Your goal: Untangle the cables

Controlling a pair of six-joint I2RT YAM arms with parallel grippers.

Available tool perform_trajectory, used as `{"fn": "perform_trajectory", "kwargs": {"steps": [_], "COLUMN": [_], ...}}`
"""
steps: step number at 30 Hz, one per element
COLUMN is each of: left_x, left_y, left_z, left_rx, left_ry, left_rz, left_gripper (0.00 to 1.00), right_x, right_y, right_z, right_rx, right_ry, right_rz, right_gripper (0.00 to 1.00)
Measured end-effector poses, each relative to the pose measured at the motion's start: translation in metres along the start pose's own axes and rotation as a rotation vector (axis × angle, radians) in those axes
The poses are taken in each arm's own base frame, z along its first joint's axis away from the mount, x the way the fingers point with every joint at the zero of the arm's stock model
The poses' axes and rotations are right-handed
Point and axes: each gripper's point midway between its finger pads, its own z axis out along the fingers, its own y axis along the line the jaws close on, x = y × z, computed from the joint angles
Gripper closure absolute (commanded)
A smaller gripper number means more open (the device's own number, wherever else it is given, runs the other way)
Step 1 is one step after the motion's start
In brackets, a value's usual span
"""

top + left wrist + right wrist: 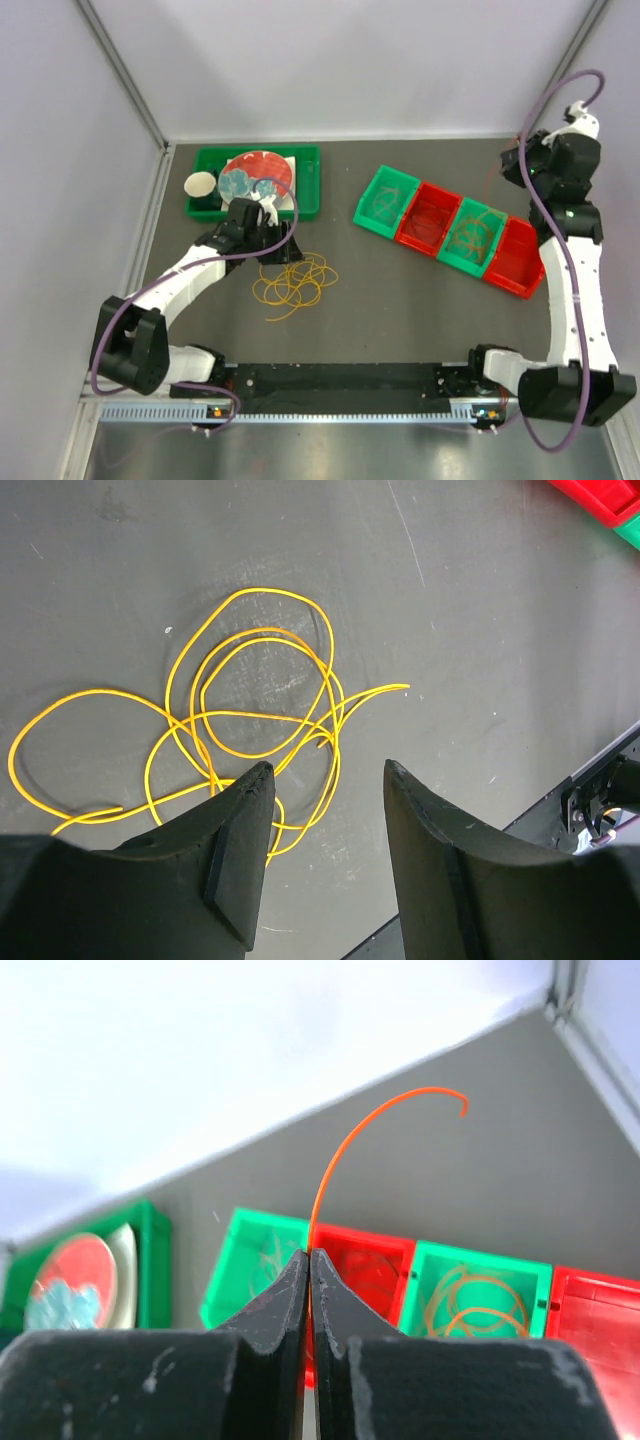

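Observation:
A tangle of thin yellow cables (295,280) lies in loose loops on the dark table; in the left wrist view the loops (322,735) cross one another just beyond my fingers. My left gripper (270,235) (327,770) is open and empty, hovering at the tangle's edge without touching it. My right gripper (513,165) (309,1252) is raised high at the back right, shut on a single orange cable (345,1145) that curves up out of the jaws. I see no red or maroon loops in the tangle.
A row of small bins stands at the right: green (388,200), red (425,215), green (478,235), red (515,258), some holding coiled cables. A green tray (305,152) with a plate and a cup stands at the back left. Grey walls enclose the table.

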Motion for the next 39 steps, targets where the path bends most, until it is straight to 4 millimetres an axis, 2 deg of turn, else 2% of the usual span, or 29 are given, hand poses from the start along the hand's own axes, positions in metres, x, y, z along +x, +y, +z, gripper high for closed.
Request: {"fn": "perform_trajectory", "kwargs": {"steps": [3,7,11,15,17,22,25,30,34,39], "left_x": [0.0,0.0,0.0,-0.001,-0.001,-0.001,-0.001,-0.001,0.0,0.0], "left_y": [0.0,0.0,-0.001,-0.002,-0.002,-0.002,-0.002,-0.002,-0.002,-0.001], "left_z": [0.0,0.0,0.0,-0.001,-0.002,-0.002,-0.002,-0.002,-0.001,-0.002], "left_rx": [0.001,0.002,0.004,0.006,0.006,0.005,0.006,0.005,0.005,0.004], "left_ry": [0.0,0.0,0.001,-0.004,-0.005,-0.004,-0.004,-0.003,-0.003,-0.001], "left_rz": [0.001,0.001,0.0,0.003,0.003,0.004,0.004,0.003,0.003,0.006], "left_gripper": [0.48,0.48,0.48,0.48,0.48,0.48,0.48,0.48,0.48,0.48], "right_x": [-0.018,-0.014,0.009,0.045,0.057,0.083,0.096,0.114,0.139,0.178], "right_y": [0.007,0.008,0.005,-0.017,-0.031,-0.071,-0.086,-0.097,-0.099,-0.112], "right_z": [-0.018,-0.014,0.01,0.029,0.038,0.044,0.042,0.048,0.061,0.076], "right_rx": [0.007,0.04,0.107,0.311,0.439,0.719,0.806,0.89,0.96,1.053], "right_ry": [-0.073,-0.062,0.0,0.077,0.102,0.103,0.09,0.089,0.119,0.173], "right_rz": [0.041,0.085,0.143,0.26,0.328,0.428,0.457,0.489,0.475,0.451], "right_gripper": [1.0,1.0,1.0,1.0,1.0,1.0,1.0,1.0,1.0,1.0]}}
